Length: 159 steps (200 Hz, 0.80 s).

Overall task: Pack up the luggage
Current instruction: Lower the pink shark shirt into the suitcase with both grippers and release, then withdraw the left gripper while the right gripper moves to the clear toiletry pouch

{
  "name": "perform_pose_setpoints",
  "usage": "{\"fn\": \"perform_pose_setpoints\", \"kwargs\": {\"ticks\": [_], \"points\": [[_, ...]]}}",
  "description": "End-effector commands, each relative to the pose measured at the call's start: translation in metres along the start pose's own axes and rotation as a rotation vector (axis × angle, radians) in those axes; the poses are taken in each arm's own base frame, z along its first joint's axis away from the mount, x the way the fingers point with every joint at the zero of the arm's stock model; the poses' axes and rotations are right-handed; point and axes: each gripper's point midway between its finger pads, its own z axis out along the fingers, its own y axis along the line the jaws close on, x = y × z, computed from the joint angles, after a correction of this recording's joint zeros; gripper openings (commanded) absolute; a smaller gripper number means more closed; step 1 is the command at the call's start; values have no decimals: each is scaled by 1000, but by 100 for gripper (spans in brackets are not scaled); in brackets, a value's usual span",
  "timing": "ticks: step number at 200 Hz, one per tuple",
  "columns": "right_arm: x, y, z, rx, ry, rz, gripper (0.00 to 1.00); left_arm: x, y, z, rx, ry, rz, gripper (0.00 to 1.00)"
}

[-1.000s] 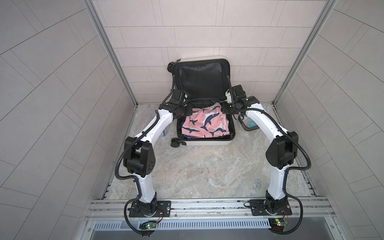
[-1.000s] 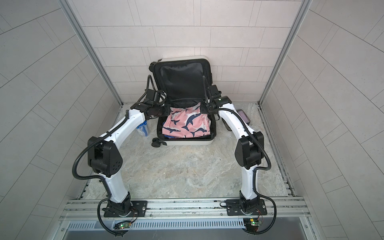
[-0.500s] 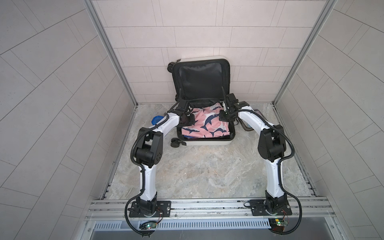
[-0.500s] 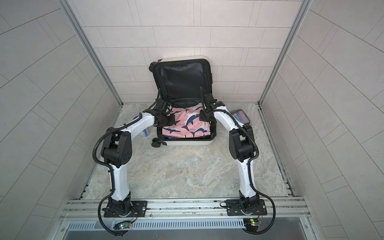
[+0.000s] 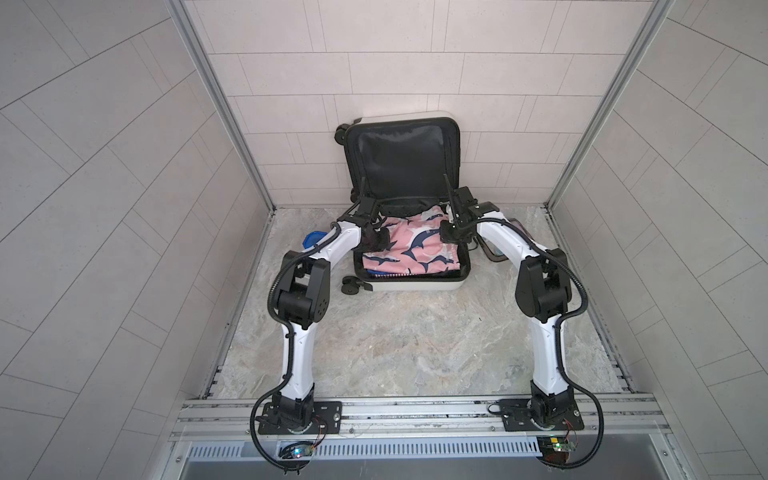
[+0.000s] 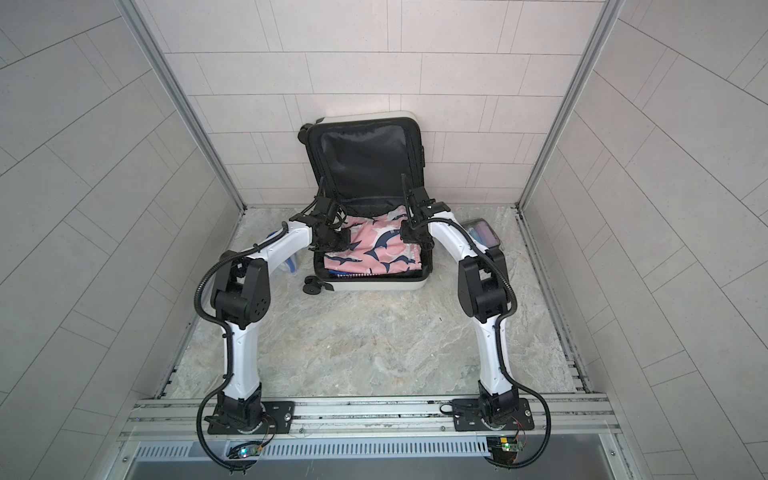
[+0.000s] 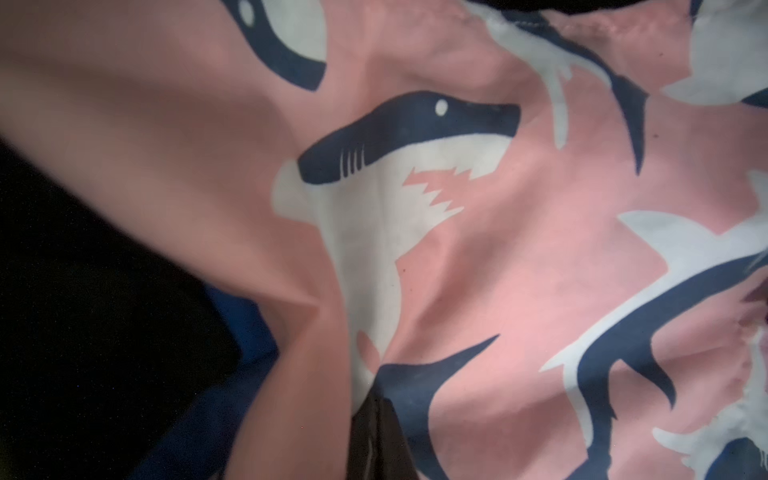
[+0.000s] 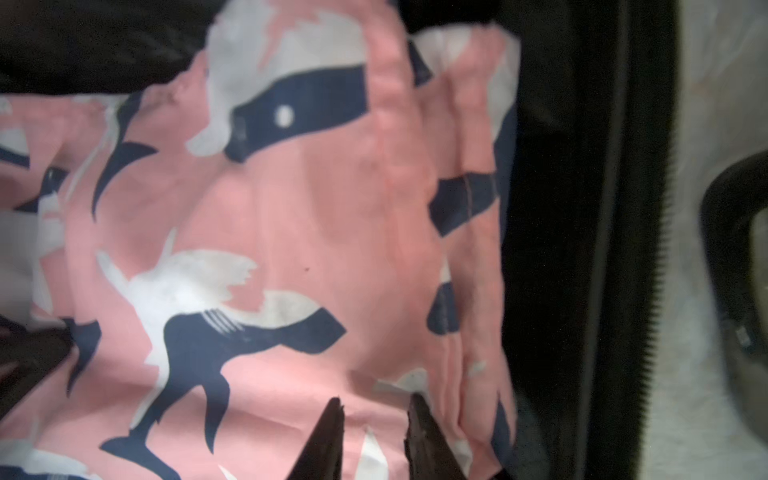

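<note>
Pink shark-print shorts [image 5: 409, 245] lie in the open luggage [image 5: 415, 286]; left fingers [image 7: 374, 440] closed, right fingers [image 8: 326, 453] narrowly apart.

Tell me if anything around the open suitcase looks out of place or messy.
The pink shark-print garment lies rumpled in the luggage, with creases and a bunched edge, not flat. A clear pouch sits outside on the floor, right of it in both top views. Nothing looks spilled or broken.

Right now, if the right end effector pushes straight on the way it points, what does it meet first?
Most likely the pink shark-print fabric in the open white hard-shell suitcase; the right end effector points straight into it, tips close above. Exact gap unclear.
</note>
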Motion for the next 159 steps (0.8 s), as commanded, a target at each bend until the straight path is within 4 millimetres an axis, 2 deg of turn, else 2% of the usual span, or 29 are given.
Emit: {"fn": "perform_pose_setpoints", "kwargs": {"ticks": [1, 26, 44, 66, 99, 117, 134, 159], "points": [[-29, 11, -74, -30, -141, -22, 44, -28, -10, -62, -2, -120, 43, 16], [-34, 8, -110, -40, -207, -16, 60, -40, -22, -113, 19, -218, 71, 20], [-35, -2, -128, -38, -240, 11, 66, -42, -31, -148, 47, -282, 86, 25], [-32, -26, -140, -30, -269, 77, 71, -39, -44, -185, 103, -350, 103, 30], [-14, -76, -145, -5, -289, 207, 75, -24, -57, -232, 182, -475, 134, 48], [-1, -106, -141, 9, -288, 289, 76, -7, -59, -248, 189, -504, 161, 61], [11, -135, -132, 23, -283, 373, 76, 12, -62, -252, 191, -513, 182, 68], [25, -172, -113, 26, -274, 495, 76, 48, -67, -243, 205, -492, 194, 72]]}}
